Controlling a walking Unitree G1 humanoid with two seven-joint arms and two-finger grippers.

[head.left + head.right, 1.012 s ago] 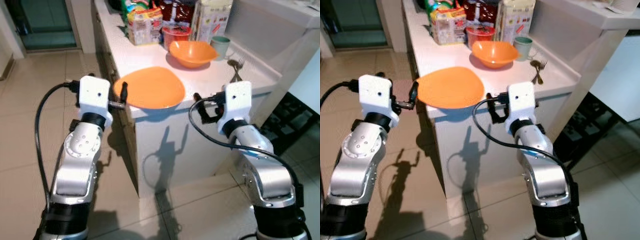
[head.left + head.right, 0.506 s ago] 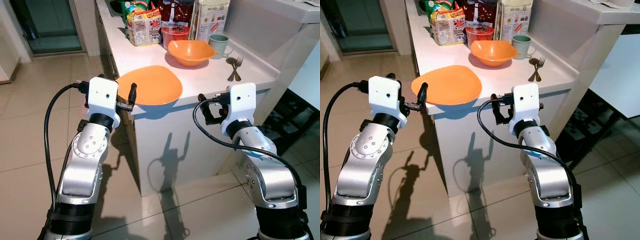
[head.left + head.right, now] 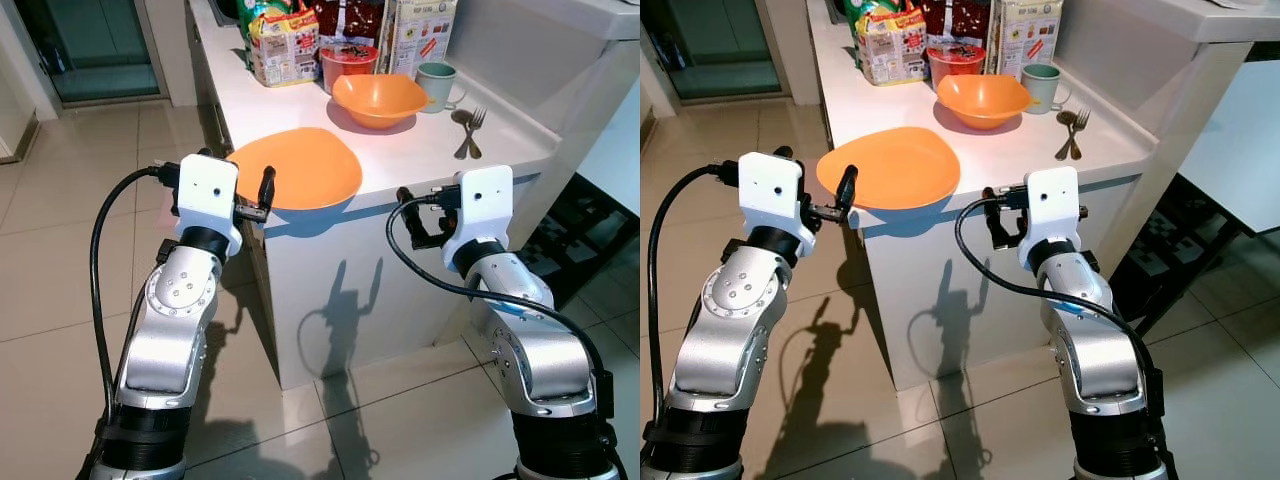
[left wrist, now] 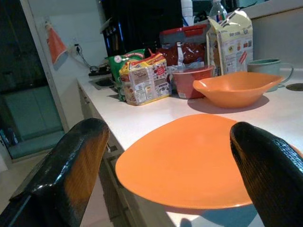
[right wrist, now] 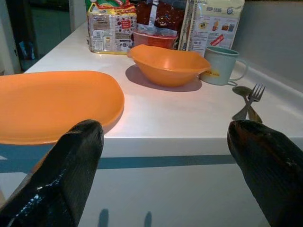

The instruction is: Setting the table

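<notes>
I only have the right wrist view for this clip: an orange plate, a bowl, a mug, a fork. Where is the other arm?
Observer: The left gripper is raised at the counter's near left corner, beside the orange plate, not touching it.
Operator: Are its fingers open?
Observer: Yes. In the left wrist view the two fingers stand wide apart with the plate between them, farther off.
Operator: And my own gripper, relative to the counter?
Observer: The right gripper sits just off the counter's front edge, fingers open, holding nothing.
Operator: Anything past the bowl I might miss?
Observer: Behind the food packets, the left wrist view shows a dark appliance on the counter.
</notes>
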